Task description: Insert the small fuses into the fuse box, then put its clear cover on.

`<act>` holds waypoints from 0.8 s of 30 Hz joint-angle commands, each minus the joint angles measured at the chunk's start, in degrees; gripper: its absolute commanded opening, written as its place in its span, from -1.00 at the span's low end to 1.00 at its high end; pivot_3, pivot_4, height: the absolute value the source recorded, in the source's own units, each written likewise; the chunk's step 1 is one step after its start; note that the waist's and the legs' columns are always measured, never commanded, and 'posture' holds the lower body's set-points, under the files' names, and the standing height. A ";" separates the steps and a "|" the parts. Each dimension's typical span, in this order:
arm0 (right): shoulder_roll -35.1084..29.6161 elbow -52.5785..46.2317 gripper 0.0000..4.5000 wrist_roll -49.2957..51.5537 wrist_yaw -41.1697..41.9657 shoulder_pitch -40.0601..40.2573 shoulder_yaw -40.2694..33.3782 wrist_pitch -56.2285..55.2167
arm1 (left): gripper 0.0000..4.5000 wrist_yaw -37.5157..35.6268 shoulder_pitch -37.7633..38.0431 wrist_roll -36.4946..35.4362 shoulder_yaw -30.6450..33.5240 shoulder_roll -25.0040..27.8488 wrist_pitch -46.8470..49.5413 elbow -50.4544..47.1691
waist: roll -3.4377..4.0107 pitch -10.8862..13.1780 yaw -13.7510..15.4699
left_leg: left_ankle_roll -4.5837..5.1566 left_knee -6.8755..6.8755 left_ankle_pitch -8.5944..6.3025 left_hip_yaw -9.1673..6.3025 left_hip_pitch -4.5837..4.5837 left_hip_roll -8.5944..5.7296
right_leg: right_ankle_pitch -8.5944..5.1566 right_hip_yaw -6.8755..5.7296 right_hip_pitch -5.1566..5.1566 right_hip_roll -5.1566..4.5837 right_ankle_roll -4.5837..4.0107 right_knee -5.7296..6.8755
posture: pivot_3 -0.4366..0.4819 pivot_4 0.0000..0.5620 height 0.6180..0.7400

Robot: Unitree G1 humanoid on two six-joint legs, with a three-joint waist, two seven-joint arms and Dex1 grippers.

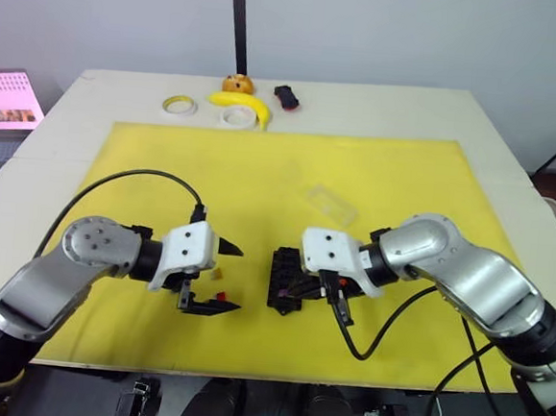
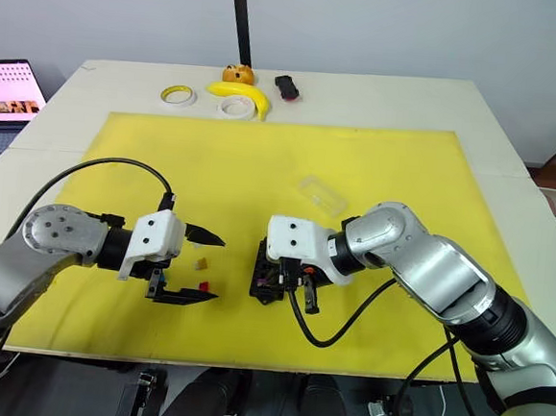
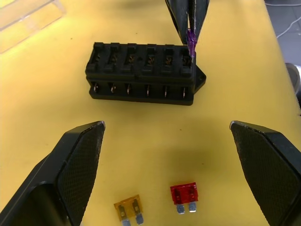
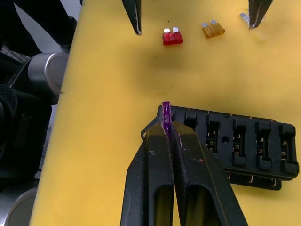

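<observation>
The black fuse box (image 1: 287,278) lies on the yellow mat (image 1: 291,170) between my grippers. My right gripper (image 4: 168,132) is shut on a purple fuse (image 4: 166,117), holding it upright at the box's end corner, touching the end slot (image 3: 188,60). My left gripper (image 1: 240,279) stands open just left of the box. An amber fuse (image 3: 128,210) and a red fuse (image 3: 184,194) lie flat on the mat between its fingers (image 3: 75,174). The clear cover (image 1: 330,203) rests on the mat behind the box.
At the table's far edge are two tape rolls (image 1: 179,106) (image 1: 237,116), a banana (image 1: 243,104), a small orange object (image 1: 236,82) and a black-and-red object (image 1: 287,97). A laptop (image 1: 7,98) stands far left. Cables loop from both wrists.
</observation>
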 commanded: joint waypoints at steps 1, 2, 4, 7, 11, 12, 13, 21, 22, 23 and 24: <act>0.38 -0.31 -1.00 -0.84 0.26 -1.21 0.05 -0.05 | 0.99 0.39 -0.30 -0.63 0.80 -0.22 0.78 -1.83 | 0.00 0.00 -0.04 | 0.00 0.00 0.00 0.00 0.00 0.00 | 0.00 0.00 0.00 0.00 0.00 0.00 | -0.05 -0.47 1.00; 0.29 -0.25 -1.00 -1.16 0.25 -1.15 0.24 -0.11 | 0.99 0.42 -0.15 -0.63 0.89 -0.21 0.75 -1.97 | 0.00 0.00 -0.03 | 0.00 0.00 0.00 0.00 0.00 0.00 | 0.00 0.00 0.00 0.00 0.00 0.01 | -0.05 -0.47 1.00; 0.29 -0.34 -1.00 -1.42 0.27 -1.00 0.32 0.08 | 0.99 0.45 0.27 -0.21 1.00 -0.06 0.46 -2.01 | 0.00 0.00 -0.03 | 0.00 0.00 0.00 0.00 0.00 0.00 | 0.00 0.00 0.00 0.00 0.00 0.01 | -0.05 -0.47 1.00; 0.40 -0.97 -1.00 -1.21 0.44 -0.62 0.20 0.61 | 0.99 0.62 0.48 -0.10 1.07 -0.12 0.52 -2.11 | 0.00 0.00 -0.03 | 0.00 0.00 0.00 0.00 0.00 0.00 | 0.00 0.00 0.00 0.00 0.00 0.01 | -0.05 -0.47 1.00; 0.57 -1.23 -1.00 -1.18 0.67 -0.59 0.38 1.10 | 0.99 1.05 0.78 -0.24 1.27 -0.37 0.65 -2.25 | 0.00 0.00 -0.02 | 0.00 0.00 0.00 0.00 0.00 0.00 | 0.00 0.00 0.00 0.00 0.00 0.01 | -0.05 -0.47 1.00; 0.78 -1.22 -1.00 -1.03 0.67 -0.70 0.33 1.36 | 0.99 1.08 0.96 -0.12 1.31 -0.34 0.47 -2.21 | 0.00 0.00 -0.03 | 0.00 0.01 0.00 0.00 0.00 0.00 | 0.00 0.00 0.00 0.00 0.00 0.01 | -0.05 -0.47 1.00; 0.97 -1.23 -1.00 -0.79 0.67 -0.78 0.18 1.66 | 0.99 1.12 1.10 -0.02 1.31 -0.32 0.34 -2.20 | 0.00 0.00 -0.04 | 0.00 0.01 0.00 0.00 0.00 0.00 | 0.00 0.00 0.00 0.00 0.00 0.01 | -0.05 -0.47 1.00; 1.59 -0.82 -1.00 -1.41 0.49 -1.14 0.80 2.68 | 0.99 2.09 1.47 0.28 0.92 -0.88 -0.04 -2.29 | 0.00 0.00 -0.03 | -0.01 0.01 0.00 0.00 0.00 0.00 | 0.00 0.00 0.00 0.00 0.00 0.02 | -0.05 -0.47 1.00; 1.60 -0.74 -1.00 -1.62 0.44 -1.12 0.97 2.62 | 0.99 2.17 1.53 0.28 0.90 -0.92 -0.08 -2.30 | 0.00 0.00 -0.05 | 0.00 0.01 0.00 0.00 0.01 0.00 | 0.00 0.00 0.00 0.00 0.00 0.02 | -0.05 -0.47 1.00; 1.49 -0.66 -1.00 -2.01 0.42 -1.11 1.28 2.40 | 0.99 2.23 1.59 0.29 0.89 -0.97 -0.13 -2.28 | 0.00 0.00 -0.05 | -0.01 0.00 0.00 0.00 0.01 0.00 | 0.00 0.00 0.00 0.00 0.00 0.02 | -0.05 -0.47 1.00; 1.41 -0.63 -1.00 -2.29 0.44 -1.11 1.48 2.23 | 0.99 2.26 1.62 0.31 0.89 -1.00 -0.16 -2.26 | 0.00 0.00 -0.04 | -0.01 0.01 0.00 0.00 0.01 0.00 | 0.00 0.00 0.00 0.00 0.00 0.02 | -0.05 -0.47 1.00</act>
